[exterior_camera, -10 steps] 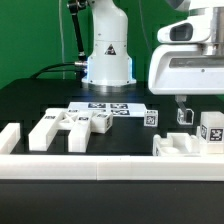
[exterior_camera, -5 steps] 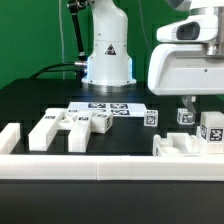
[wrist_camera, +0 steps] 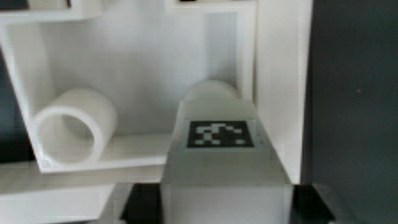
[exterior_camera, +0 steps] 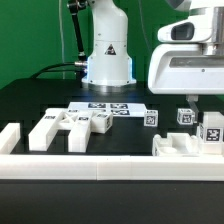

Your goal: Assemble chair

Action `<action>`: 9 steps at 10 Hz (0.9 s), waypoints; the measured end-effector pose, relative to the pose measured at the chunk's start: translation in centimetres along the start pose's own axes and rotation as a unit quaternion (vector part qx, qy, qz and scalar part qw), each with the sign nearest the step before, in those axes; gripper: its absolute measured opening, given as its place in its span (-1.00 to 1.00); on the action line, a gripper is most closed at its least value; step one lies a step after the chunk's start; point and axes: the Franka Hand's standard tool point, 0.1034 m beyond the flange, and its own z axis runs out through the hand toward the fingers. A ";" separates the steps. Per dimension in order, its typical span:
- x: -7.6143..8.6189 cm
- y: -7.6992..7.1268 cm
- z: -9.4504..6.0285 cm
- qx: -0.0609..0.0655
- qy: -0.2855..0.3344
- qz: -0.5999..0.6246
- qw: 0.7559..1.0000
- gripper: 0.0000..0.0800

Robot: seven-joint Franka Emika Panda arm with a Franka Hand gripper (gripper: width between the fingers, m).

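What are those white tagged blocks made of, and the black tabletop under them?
The white chair parts look like hard plastic with a smooth, faintly satin finish: even white colour, crisp blocky edges, soft highlights. Their square tags look like flat printed labels, sharp black on white. The table seems covered in something matt black. It shows no reflections, and I cannot tell cloth from sheet.

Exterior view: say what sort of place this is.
Probably a robotics lab bench: a white robot arm on a black table, tagged white chair parts laid out, a green backdrop behind.
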 end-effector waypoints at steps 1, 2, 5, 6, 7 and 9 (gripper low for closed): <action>0.0 0.0 0.0 0.002 -0.001 0.046 0.999 -0.28; 0.0 0.0 0.0 0.003 -0.002 0.096 0.995 -0.27; 0.0 0.2 0.1 0.020 -0.005 0.252 0.968 -0.27; -0.1 0.2 0.1 0.027 -0.003 0.302 0.953 -0.27; -0.2 0.2 0.1 0.029 -0.006 0.354 0.935 -0.27; -0.1 0.2 0.1 0.032 -0.011 0.429 0.903 -0.27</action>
